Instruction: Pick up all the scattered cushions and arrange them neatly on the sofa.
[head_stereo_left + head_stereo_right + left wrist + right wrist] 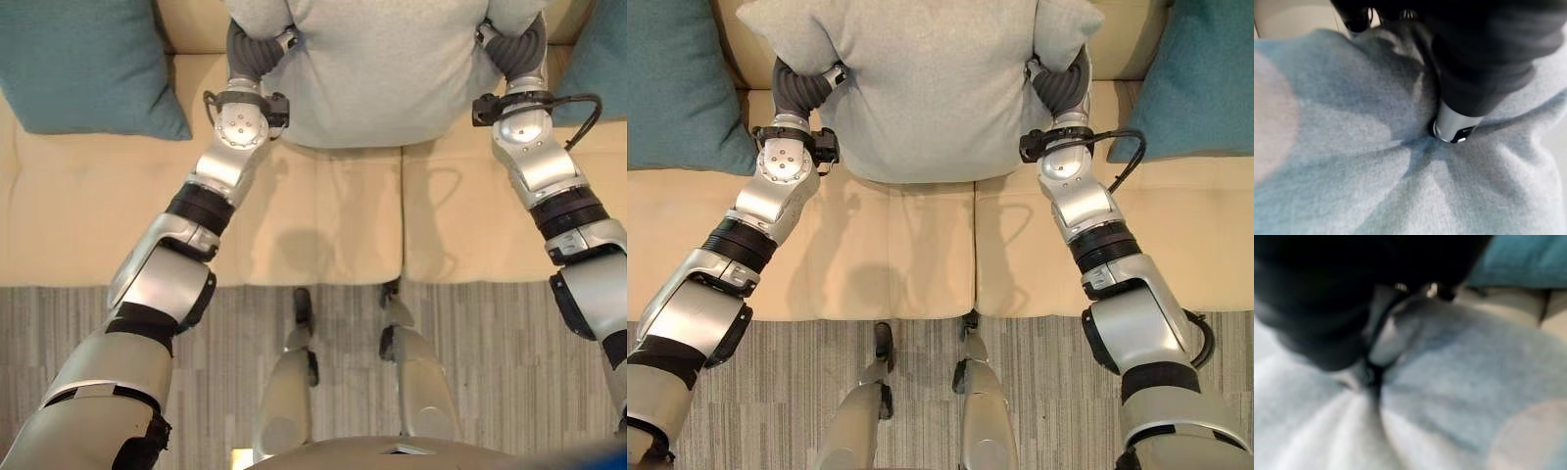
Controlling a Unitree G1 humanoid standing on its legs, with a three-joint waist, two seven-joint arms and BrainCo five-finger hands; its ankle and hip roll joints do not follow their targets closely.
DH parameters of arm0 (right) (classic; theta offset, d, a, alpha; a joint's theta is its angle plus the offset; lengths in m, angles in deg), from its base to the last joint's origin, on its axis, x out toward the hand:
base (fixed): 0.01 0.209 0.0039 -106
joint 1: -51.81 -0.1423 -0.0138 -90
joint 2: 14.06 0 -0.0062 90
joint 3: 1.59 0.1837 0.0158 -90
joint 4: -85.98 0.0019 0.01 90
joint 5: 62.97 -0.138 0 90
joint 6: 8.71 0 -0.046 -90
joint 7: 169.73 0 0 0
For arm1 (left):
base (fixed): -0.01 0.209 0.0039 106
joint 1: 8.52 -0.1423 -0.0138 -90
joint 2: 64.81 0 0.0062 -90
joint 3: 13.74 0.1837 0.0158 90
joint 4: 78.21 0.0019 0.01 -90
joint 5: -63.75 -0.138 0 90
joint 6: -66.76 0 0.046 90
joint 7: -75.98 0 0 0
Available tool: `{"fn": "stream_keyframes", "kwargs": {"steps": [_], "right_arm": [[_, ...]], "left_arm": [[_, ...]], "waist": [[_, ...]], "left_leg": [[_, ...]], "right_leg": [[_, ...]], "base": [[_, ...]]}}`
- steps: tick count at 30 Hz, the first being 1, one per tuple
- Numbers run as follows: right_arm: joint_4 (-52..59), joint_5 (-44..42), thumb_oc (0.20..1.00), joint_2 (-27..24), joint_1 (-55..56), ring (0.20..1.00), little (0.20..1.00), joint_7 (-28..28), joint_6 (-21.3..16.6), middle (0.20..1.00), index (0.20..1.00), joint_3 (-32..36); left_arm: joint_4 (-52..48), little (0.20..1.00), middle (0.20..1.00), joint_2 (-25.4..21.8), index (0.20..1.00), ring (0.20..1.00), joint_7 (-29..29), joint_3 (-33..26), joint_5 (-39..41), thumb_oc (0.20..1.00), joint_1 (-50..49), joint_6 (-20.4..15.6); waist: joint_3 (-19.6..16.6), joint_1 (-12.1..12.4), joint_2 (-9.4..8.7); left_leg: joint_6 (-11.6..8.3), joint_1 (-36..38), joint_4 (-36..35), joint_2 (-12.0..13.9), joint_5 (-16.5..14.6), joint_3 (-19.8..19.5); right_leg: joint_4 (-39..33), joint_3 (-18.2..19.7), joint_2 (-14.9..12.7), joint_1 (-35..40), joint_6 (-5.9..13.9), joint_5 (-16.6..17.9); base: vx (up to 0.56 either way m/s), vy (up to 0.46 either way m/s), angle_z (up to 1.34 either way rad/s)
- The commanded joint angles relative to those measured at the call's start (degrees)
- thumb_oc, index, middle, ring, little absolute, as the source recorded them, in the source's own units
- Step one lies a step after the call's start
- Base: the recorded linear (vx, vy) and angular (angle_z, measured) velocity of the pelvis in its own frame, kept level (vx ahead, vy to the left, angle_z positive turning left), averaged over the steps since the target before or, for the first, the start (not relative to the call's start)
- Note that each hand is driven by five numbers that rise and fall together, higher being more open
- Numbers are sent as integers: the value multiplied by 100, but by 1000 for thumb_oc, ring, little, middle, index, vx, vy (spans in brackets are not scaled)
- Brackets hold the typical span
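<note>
Grey cushion (921, 88) pinched at both sides: left robot hand (1452, 125), right robot hand (1383, 345).

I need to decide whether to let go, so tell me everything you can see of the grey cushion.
The grey cushion is a large, soft pillow in light grey knit-like fabric, with no visible pattern. It stands against the beige sofa backrest, its lower edge on the seat near the middle seam, between two teal cushions that it does not touch. The left robot hand and the right robot hand press into its sides, with the thumbs dug in, so the fabric puckers into folds around them.
</note>
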Motion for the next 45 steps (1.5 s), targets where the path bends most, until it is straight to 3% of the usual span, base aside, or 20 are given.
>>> {"fn": "stream_keyframes", "kwargs": {"steps": [1,10,17,23,24,25,26,27,28,29,32,37,45], "right_arm": [[135,-66,200,287,-1054,200,200,-32,-573,200,200,-332],[-207,-208,200,138,-1263,200,200,20,-480,200,200,-609],[-517,-167,200,245,-1304,200,200,137,-373,200,200,-827],[-1239,-97,200,337,-1674,200,200,350,-169,200,200,-1338],[-1440,-52,200,345,-1804,200,200,391,-106,200,200,-1485],[-1715,-4,200,369,-1993,200,200,462,-27,200,200,-1670],[-1718,-5,200,369,-1997,200,200,463,-29,200,200,-1672],[-1947,43,206,393,-2142,206,206,515,42,206,206,-1851],[-2395,86,545,440,-2462,545,545,654,192,545,545,-2195],[-2576,76,1000,475,-2581,1000,1000,687,256,1000,1000,-2302],[-3049,120,1000,585,-2941,1000,1000,670,428,1000,1000,-2565],[-3364,710,1000,552,-3147,1000,1000,-139,733,1000,1000,-2440],[-3444,753,1000,69,-3160,1000,1000,-726,868,1000,1000,-2245]], "left_arm": [[-3,200,200,230,200,200,-153,478,59,200,1110,-666],[412,200,200,274,200,200,-240,592,236,200,1326,-586],[628,200,200,272,200,200,-243,528,308,200,1229,-502],[1208,200,200,358,200,200,-301,525,463,200,1370,-422],[1349,260,260,360,260,260,-326,544,504,260,1446,-396],[1601,790,790,377,790,790,-340,593,546,790,1599,-354],[1604,790,790,376,790,790,-342,593,547,790,1603,-355],[1852,1000,1000,389,1000,1000,-362,631,592,1000,1724,-306],[2283,1000,1000,384,1000,1000,-412,742,656,1000,2047,-214],[2486,1000,1000,390,1000,1000,-443,802,657,1000,2182,-171],[2951,1000,1000,319,1000,1000,-455,990,529,1000,2652,-52],[3203,1000,1000,128,1000,1000,-18,903,161,1000,3067,114],[3363,1000,1000,-578,1000,1000,462,547,-88,1000,3013,229]], "waist": [[-439,65,-22],[-355,59,70],[-170,114,60],[-82,152,26],[-70,164,25],[-58,178,21],[-55,177,22],[-59,197,18],[-31,227,39],[-31,243,50],[-35,300,77],[-96,406,111],[-249,413,97]], "left_leg": [[-52,-67,320,-123,-390,-37],[-144,-221,-67,-104,-83,-82],[-130,-692,356,-34,-295,-202],[-134,-850,364,-41,-229,-244],[-133,-851,338,-46,-210,-249],[-140,-870,318,-52,-180,-253],[-140,-869,318,-52,-180,-253],[-144,-874,285,-58,-155,-251],[-154,-873,198,-70,-87,-261],[-158,-867,148,-74,-59,-273],[-190,-830,-49,-107,63,-294],[-201,-843,-132,-152,111,-327],[-197,-754,-200,-172,83,-336]], "right_leg": [[423,105,-147,291,686,-813],[512,28,-129,-5,686,-850],[792,73,-105,-397,682,-1059],[813,55,-107,-559,689,-1019],[809,48,-106,-573,689,-1012],[812,34,-111,-588,695,-1004],[812,33,-112,-587,695,-1004],[806,23,-112,-601,698,-988],[789,11,-117,-613,706,-962],[777,4,-118,-617,710,-949],[691,-50,-112,-598,727,-895],[539,-90,-93,-550,754,-845],[483,-51,-58,-445,736,-895]], "base": [[11,-37,0],[4,-25,5],[13,-22,2],[-2,-1,2],[-9,0,7],[0,0,0],[0,0,0],[0,0,0],[-12,4,4],[-10,1,5],[24,-5,8],[24,9,5],[24,6,3]]}}
